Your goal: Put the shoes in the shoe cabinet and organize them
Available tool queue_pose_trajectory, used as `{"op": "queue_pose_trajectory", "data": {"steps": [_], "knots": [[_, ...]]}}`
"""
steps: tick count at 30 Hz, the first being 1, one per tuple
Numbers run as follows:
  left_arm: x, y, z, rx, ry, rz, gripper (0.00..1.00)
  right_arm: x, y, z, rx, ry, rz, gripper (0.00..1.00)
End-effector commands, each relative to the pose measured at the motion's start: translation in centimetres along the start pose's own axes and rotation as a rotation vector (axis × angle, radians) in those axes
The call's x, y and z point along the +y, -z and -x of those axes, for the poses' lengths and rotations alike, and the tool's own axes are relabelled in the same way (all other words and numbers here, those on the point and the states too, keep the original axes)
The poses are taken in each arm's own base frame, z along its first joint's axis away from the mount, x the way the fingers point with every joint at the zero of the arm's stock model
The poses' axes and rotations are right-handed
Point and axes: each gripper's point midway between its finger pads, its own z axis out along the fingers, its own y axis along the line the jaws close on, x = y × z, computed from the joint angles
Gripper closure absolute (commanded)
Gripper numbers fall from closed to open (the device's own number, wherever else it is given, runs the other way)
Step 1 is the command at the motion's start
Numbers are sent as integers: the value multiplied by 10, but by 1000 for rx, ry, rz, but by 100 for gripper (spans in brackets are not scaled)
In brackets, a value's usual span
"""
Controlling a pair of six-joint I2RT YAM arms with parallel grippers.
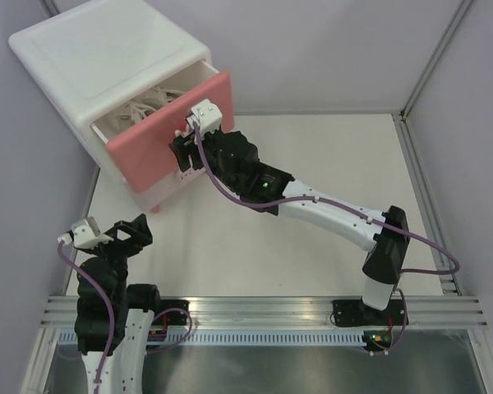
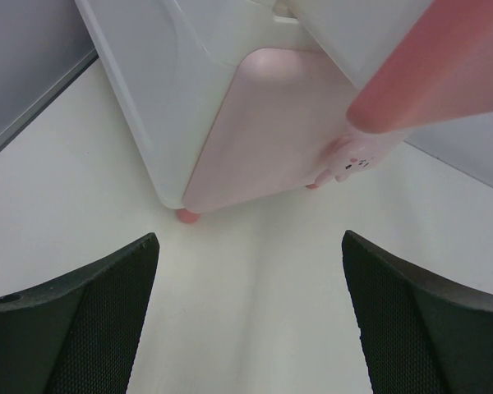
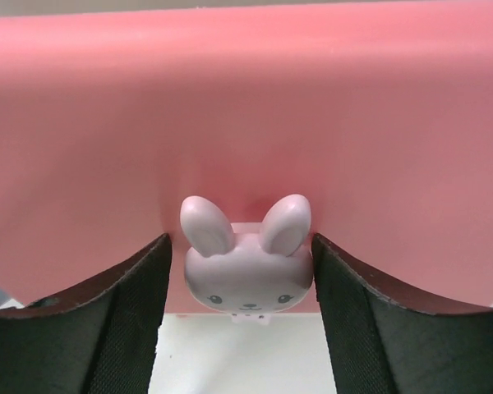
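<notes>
The right tool is opening around the bunny knob of the cabinet's partly open top drawer, with shoes inside. The left tool hangs open nearby. A skewed push could jam laces or skid the cabinet across the smooth white surface toward the grey walls.

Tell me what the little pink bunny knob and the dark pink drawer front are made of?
The pale pink bunny-shaped knob looks like smooth moulded plastic: soft sheen, rounded ears, tiny moulded face. The darker pink drawer front seems plastic too: flat, even colour, faint gloss. Looks alone cannot confirm it.
</notes>
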Motion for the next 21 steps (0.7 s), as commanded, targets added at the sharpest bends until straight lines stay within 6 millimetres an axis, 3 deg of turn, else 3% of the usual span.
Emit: {"op": "queue_pose_trajectory", "data": {"steps": [1, 4, 13, 21], "knots": [[-5, 8, 15, -82, -24, -41, 6, -6, -22, 38, -148, -10, -16, 26], [-5, 8, 16, -84, -25, -44, 6, -7, -35, 27, -151, -4, -26, 21], [-5, 8, 15, -84, -26, -44, 6, -11, -66, 20, -203, -9, -64, 18], [-5, 8, 16, -86, -25, -43, 6, -20, -78, 10, -221, -22, -133, 12]]}}
